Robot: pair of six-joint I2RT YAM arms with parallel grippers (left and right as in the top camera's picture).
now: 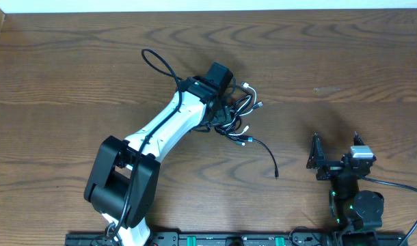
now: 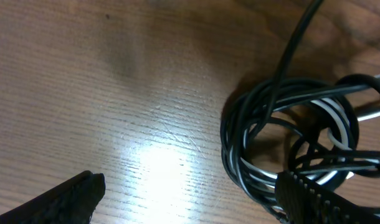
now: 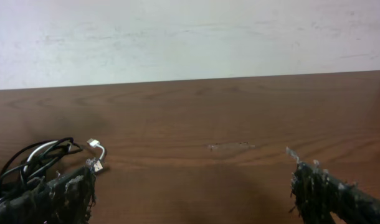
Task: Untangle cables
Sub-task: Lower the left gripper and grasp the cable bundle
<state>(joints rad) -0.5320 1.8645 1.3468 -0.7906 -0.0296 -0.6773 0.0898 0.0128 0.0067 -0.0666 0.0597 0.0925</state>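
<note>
The cables (image 1: 239,116) lie in a tangled bundle of black cords and one white cord at the table's middle, with silver plug ends fanning out to the right and one black tail running down to the right. In the left wrist view the cables (image 2: 289,143) fill the right side. My left gripper (image 1: 219,102) hangs over the bundle's left edge, open, its right finger (image 2: 314,199) above the coil and its left finger over bare wood. My right gripper (image 1: 335,154) is open and empty at the front right, far from the cables (image 3: 34,158).
The wooden table (image 1: 331,61) stretches to a white wall at the back. A thick black arm cable (image 1: 160,65) loops behind the left arm. The arm bases and a black rail (image 1: 215,239) sit at the front edge.
</note>
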